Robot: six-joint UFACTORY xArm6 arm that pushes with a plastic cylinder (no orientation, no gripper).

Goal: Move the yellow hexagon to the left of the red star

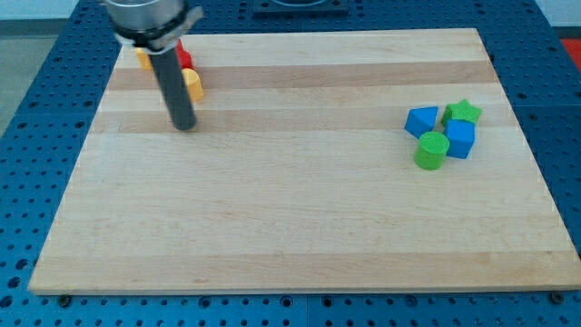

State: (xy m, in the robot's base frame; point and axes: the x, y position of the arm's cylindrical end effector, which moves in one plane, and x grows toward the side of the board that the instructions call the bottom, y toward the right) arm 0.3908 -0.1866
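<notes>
My tip (185, 125) rests on the wooden board (290, 200) near the view's top left. Just above and right of it, a yellow block (192, 84) shows partly behind the rod; its shape is hard to make out. A red block (184, 58) sits above that, mostly hidden by the rod. Another yellow block (143, 61) peeks out on the rod's left side. The tip stands a short way below these blocks, apart from them.
At the view's right a cluster sits together: a blue triangular block (420, 120), a green star (463, 112), a blue block (460, 139) and a green cylinder (432, 151). A blue perforated table surrounds the board.
</notes>
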